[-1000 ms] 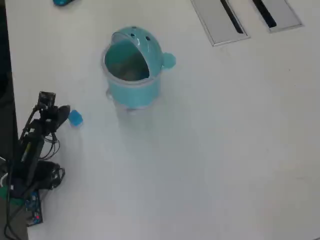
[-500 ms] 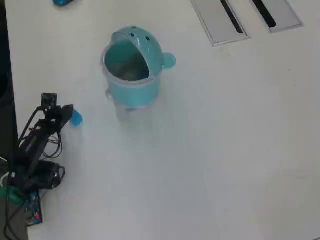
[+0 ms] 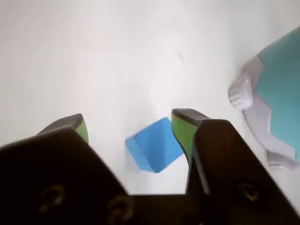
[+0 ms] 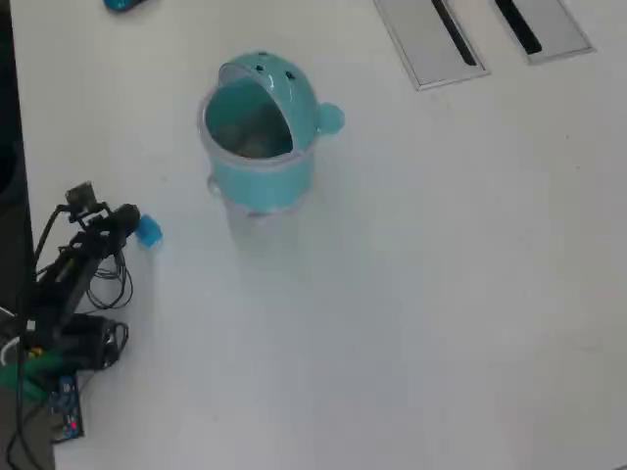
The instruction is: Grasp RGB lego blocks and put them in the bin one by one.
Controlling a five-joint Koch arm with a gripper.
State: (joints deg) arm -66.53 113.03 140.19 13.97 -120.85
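Note:
A bright blue lego block (image 3: 154, 145) lies on the white table between my gripper's (image 3: 127, 121) green-padded fingers. It sits right against the right finger (image 3: 183, 129), with a wide gap to the left one, so the gripper is open. In the overhead view the gripper (image 4: 127, 221) is at the table's left side, with the blue block (image 4: 150, 231) at its tip. The light-teal bin (image 4: 260, 127) stands up and to the right of it with its lid flipped open. The bin's wall and white foot (image 3: 276, 93) fill the right edge of the wrist view.
Two grey panels with black slots (image 4: 431, 39) (image 4: 544, 24) lie at the top right. A flat blue object (image 4: 122, 4) peeks in at the top left edge. The arm's base and cables (image 4: 59, 343) sit by the table's dark left edge.
The gripper has shifted slightly at the blue block, pushing toward it and then easing back left. The block and the bin have stayed in place.

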